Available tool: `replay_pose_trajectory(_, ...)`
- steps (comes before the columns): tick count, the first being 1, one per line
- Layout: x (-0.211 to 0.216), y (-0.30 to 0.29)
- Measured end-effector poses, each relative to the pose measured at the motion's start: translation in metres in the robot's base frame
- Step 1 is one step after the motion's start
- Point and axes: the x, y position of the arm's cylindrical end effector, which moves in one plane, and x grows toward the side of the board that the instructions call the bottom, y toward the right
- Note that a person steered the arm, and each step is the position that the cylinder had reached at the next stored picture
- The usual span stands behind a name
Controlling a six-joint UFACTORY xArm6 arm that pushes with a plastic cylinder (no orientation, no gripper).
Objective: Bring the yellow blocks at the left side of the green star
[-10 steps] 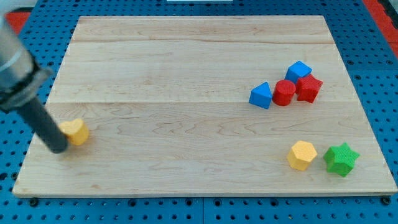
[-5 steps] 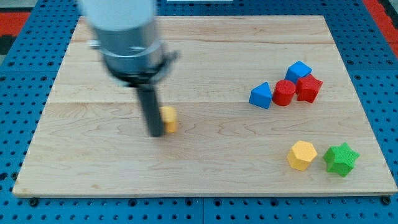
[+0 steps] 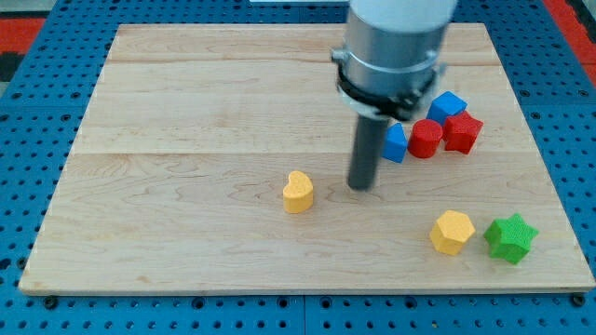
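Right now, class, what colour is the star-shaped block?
Green: the star sits at the camera view's bottom right.

A wide, pale grey cylindrical housing, blurred at its edges; a dark ring clamp beneath it; below, a straight dark rod narrowing to my tip [image 3: 360,186].

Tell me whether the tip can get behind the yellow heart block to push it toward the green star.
Probably yes. My tip sits apart from the yellow heart block, on its right, with bare board all around it. It must circle to the heart's left; the green star lies far right.
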Motion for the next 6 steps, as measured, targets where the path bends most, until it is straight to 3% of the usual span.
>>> replay_pose_trajectory(1, -0.016, -0.042)
replay_pose_trajectory(2, 0.024, -0.100)
replay_pose_trajectory(3, 0.049, -0.061)
replay_pose_trajectory(4, 0.058, 0.026)
replay_pose_trajectory(5, 0.042, -0.002)
replay_pose_trajectory(6, 0.028, 0.044)
